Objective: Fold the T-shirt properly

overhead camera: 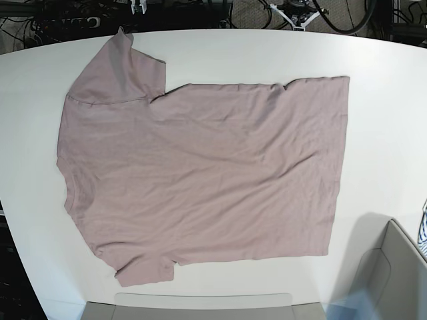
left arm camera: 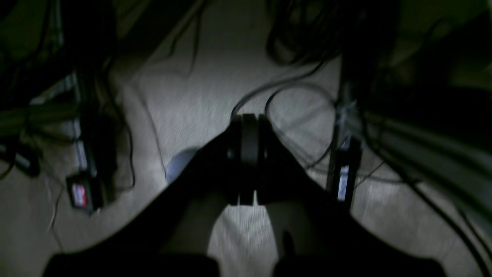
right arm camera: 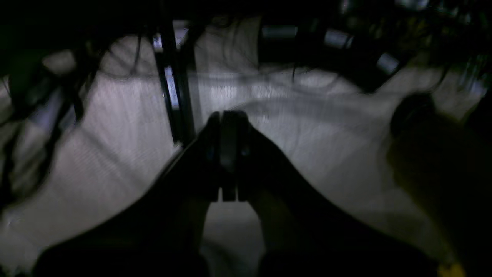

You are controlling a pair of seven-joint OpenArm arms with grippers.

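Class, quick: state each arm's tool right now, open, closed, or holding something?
Left tool: closed, holding nothing.
Right tool: closed, holding nothing.

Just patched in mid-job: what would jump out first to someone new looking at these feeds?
The mauve-pink T-shirt lies spread flat, unfolded, across most of the white table in the base view, collar toward its left. Both grippers appear there at the top edge, beyond the table; both wrist views are dark, showing each end effector shut over a cable-strewn floor.

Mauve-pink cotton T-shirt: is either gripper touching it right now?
Apart. The base view shows the mauve-pink cotton T-shirt lying flat on the white table with no gripper on it.
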